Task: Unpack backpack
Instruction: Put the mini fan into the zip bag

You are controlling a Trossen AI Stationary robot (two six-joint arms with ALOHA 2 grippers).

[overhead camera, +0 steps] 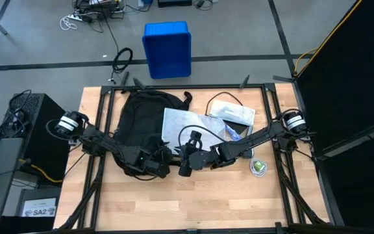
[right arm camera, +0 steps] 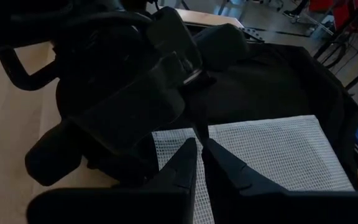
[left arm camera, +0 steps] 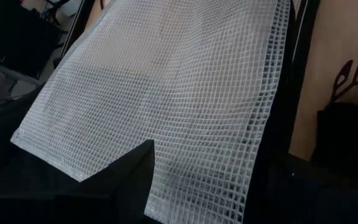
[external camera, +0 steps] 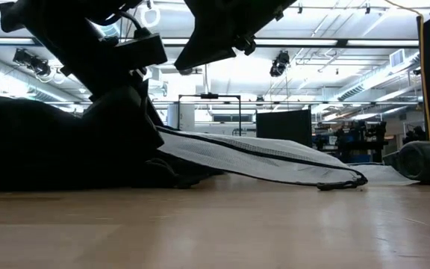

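While the left gripper, fingers apart, steadies the backpack at its four-o'clock side, the closed right gripper hovers over the mesh pouch, probably to draw it out.

High cam: straight overhead, far enough to take in the whole counter, both arms, plus floor beyond w/ a blue bin.

Low cam: at counter-top level, looking flat across the wood into the room behind; very close to the backpack, which fills its left side.

Left wrist cam: v. near, pointed down onto the white mesh pouch; frame almost all mesh.

Right wrist cam: looks past its own hand at the other arm, close up.

Shared: mesh pouch shows in all four; backpack in high, low & right wrist.
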